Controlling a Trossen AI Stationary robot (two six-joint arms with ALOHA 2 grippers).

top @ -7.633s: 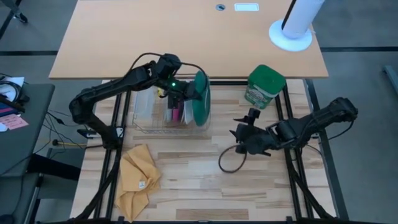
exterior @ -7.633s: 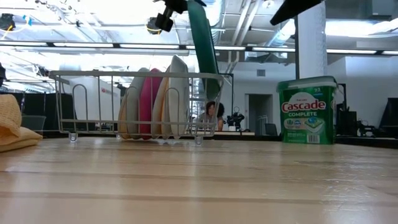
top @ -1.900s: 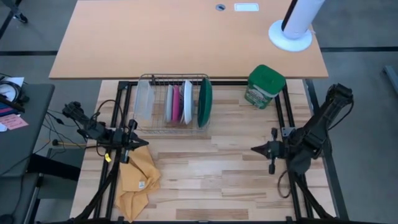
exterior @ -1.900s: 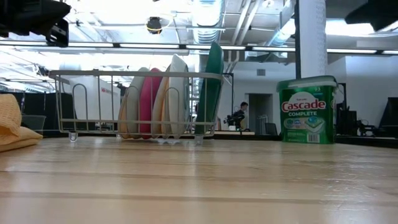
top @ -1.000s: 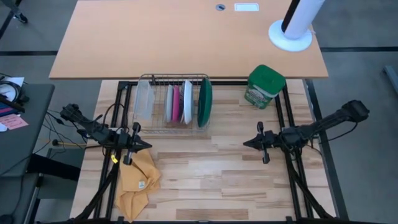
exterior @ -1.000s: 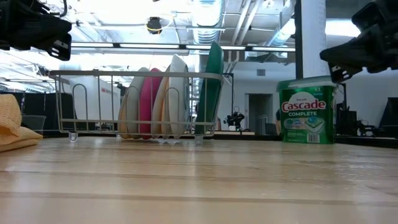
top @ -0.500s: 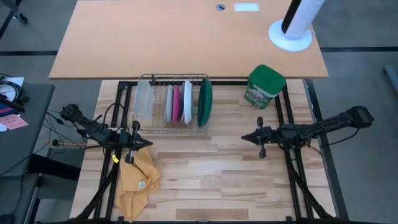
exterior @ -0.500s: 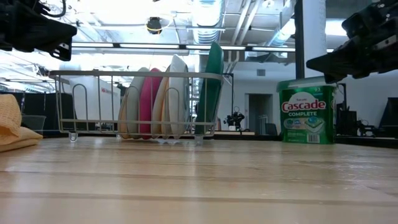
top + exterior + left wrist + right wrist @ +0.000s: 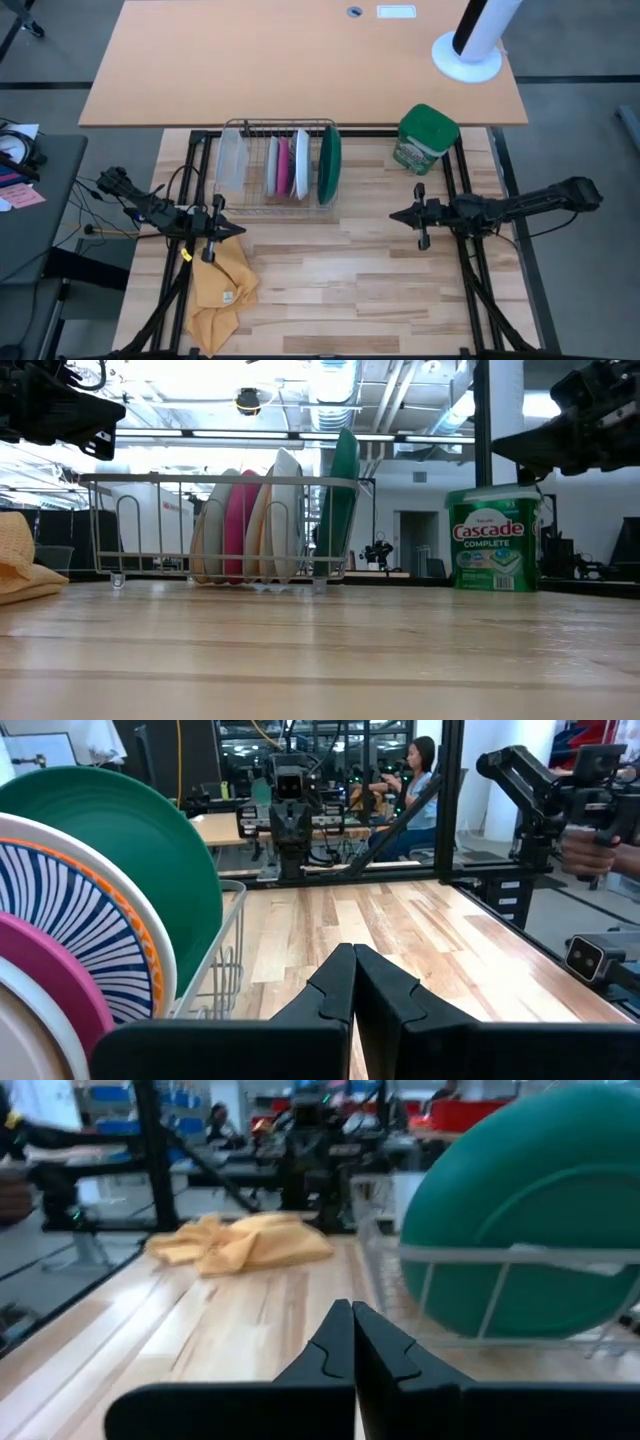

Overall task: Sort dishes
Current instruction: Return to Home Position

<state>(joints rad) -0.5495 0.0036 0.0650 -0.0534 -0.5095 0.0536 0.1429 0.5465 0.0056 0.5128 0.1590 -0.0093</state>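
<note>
A wire rack (image 9: pixel 255 208) is set by the wooden table's (image 9: pixel 330 270) far edge, left of centre. In it the green plate (image 9: pixel 329 165) is stood upright at the right end, the smaller plates (image 9: pixel 285 165) lined up beside it. The left claw (image 9: pixel 236 230) is held over the left edge, the right claw (image 9: pixel 394 216) nearer the right edge, both pressed together, empty.

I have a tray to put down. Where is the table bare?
Bare wood lies between the left end effector and right end effector, in front of the dish rack, and along the front right. Crowded: yellow cloth front left.
</note>
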